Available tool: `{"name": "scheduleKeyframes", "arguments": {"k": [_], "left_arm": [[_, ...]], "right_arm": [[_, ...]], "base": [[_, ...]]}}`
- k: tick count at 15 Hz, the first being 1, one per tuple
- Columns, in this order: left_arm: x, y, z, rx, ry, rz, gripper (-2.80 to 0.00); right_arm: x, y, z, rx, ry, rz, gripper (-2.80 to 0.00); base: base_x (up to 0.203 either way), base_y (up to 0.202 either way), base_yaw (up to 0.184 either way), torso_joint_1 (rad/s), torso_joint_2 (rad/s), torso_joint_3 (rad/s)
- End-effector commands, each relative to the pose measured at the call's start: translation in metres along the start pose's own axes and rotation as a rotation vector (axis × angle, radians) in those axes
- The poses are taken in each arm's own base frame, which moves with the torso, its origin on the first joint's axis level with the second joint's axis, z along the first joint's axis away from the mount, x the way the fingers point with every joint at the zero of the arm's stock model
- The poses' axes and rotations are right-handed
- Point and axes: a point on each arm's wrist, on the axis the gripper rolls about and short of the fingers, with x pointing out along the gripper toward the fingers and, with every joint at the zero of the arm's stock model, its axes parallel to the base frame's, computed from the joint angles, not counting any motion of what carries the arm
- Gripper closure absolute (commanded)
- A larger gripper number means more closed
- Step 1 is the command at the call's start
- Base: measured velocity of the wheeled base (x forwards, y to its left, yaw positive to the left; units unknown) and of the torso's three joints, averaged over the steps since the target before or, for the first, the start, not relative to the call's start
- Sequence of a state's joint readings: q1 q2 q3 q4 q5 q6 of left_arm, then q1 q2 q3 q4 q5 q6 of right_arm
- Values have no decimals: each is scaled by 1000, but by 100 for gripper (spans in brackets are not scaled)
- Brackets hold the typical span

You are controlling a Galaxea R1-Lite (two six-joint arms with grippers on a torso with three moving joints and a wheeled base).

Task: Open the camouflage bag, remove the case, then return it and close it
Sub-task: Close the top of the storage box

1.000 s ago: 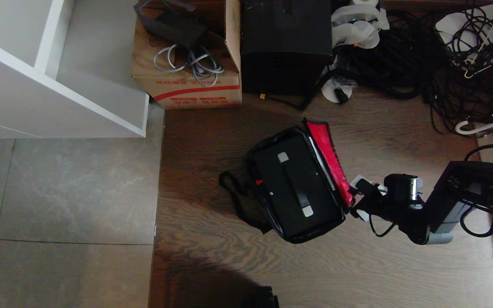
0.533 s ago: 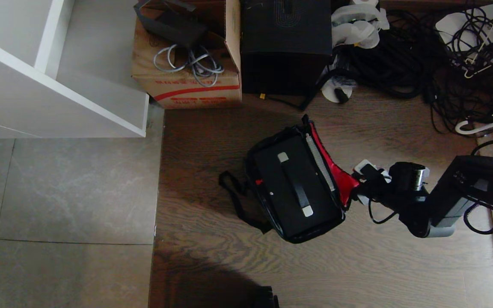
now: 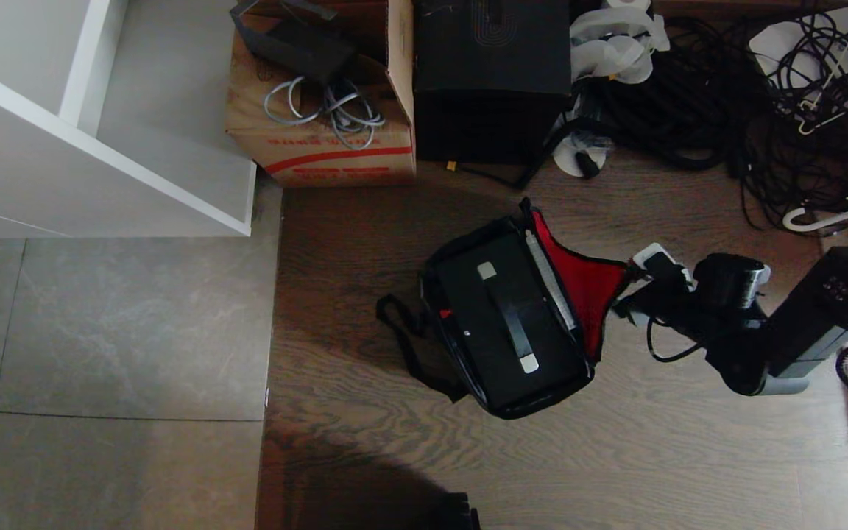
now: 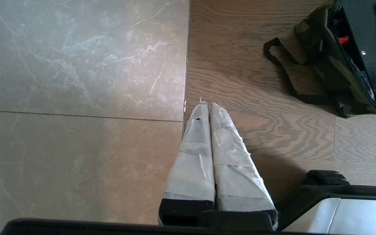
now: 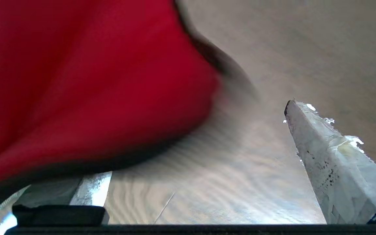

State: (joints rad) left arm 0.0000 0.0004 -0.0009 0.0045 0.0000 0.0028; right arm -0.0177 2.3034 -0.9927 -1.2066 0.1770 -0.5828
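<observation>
The camouflage bag (image 3: 501, 324) sits on the wood-plank floor (image 3: 394, 456), its lid (image 3: 586, 291) thrown over to the robot's right with the red lining showing. Inside, filling the opening almost wall to wall, lies the case (image 3: 505, 324), a black hard box with its top handle (image 3: 511, 316) facing up, silver at both ends.

The right gripper (image 3: 641, 287) hangs just off the far corner of the lid, fingers spread wide with nothing between them, though one finger seems to touch or sit under the lid's edge. The left gripper (image 4: 207, 130) is parked well away over the seam between tile and wood, its taped fingers pressed together.

I'd judge the bag soft and floppy: the lid sags and folds where it is pushed, so it will not stay put unaided. The case looks rigid and probably has some weight; the handle is the obvious hold, gripped across its middle so the box lifts level. The fit looks snug, so the fabric walls may drag and ride up with it.

Room is good toward the robot and on the right. The bag's black strap (image 3: 405, 338) trails on the left, and a cardboard carton (image 3: 321, 147), a tall black box (image 3: 490, 73) and tangled cables (image 3: 726, 110) crowd the far side.
</observation>
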Motion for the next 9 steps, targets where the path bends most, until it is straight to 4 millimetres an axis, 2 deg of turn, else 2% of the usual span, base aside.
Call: {"name": "scheduleKeyframes", "arguments": {"k": [1, 3, 9], "left_arm": [[0, 0, 0, 0, 1, 0, 0], [0, 0, 0, 0, 2, 0, 0], [0, 0, 0, 0, 2, 0, 0]], "right_arm": [[-18, -15, 32, 69, -63, -28, -280], [-25, -2, 38, 176, -36, 27, -280], [-26, 24, 34, 425, 38, 114, -280]], "base": [[0, 0, 0, 0, 0, 0], [0, 0, 0, 0, 0, 0], [0, 0, 0, 0, 0, 0]]}}
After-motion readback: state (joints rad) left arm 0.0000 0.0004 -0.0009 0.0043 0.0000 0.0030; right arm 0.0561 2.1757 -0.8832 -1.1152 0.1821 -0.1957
